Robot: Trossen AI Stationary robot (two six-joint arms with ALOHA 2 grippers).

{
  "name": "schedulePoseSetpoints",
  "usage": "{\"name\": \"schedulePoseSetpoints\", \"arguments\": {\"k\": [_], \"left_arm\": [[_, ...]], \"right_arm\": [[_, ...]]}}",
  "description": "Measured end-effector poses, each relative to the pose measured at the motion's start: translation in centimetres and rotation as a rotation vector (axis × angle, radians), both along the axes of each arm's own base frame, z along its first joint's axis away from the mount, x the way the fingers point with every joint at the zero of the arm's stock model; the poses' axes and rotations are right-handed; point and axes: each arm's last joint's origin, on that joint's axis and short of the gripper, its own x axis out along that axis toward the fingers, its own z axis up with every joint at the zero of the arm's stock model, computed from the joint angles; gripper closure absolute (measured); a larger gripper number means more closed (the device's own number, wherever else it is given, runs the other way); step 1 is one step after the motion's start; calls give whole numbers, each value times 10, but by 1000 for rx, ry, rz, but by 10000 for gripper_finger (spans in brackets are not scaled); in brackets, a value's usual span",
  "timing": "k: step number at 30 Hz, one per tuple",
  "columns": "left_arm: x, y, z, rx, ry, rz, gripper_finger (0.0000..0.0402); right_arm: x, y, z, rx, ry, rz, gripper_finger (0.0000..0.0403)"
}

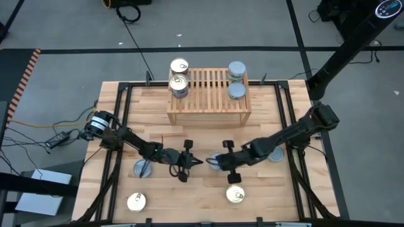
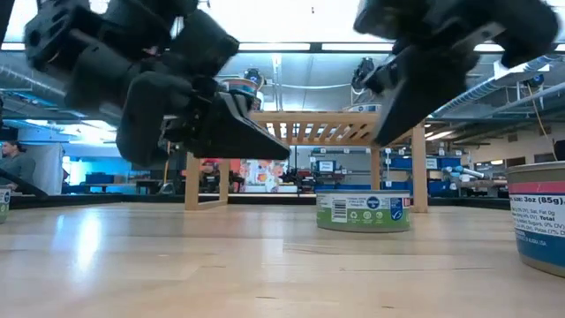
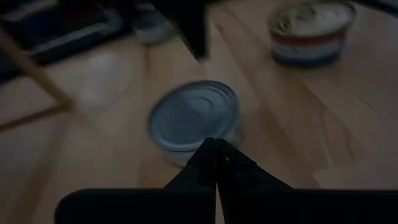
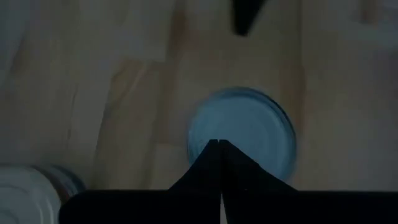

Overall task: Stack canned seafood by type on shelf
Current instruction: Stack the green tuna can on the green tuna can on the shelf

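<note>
Plank tabletop (image 1: 189, 195) under both arms, grey workshop floor around. Slatted wooden shelf (image 1: 208, 94) at the far edge, already sorted by type: gold-topped tins (image 1: 178, 81) stacked at one end, silver-topped tins (image 1: 237, 81) at the other. Loose on the planks: three silver tins (image 1: 142, 168), two gold tins (image 1: 136, 202) near the front edge. Left gripper (image 1: 197, 162) and right gripper (image 1: 212, 161) nose to nose mid-table, fingers pressed together, holding nothing. Poised over a silver-topped tin (image 4: 242, 140), probably next for the silver stack.
</note>
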Motion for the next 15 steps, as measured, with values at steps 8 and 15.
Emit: {"name": "schedulePoseSetpoints", "arguments": {"k": [8, 15], "left_arm": [[33, -10, 23, 123, 215, -122, 397], [53, -16, 53, 259, 361, -186, 389]], "right_arm": [[-34, 15, 10, -107, -11, -89, 398], [-71, 10, 13, -67, -30, -203, 398]]}}
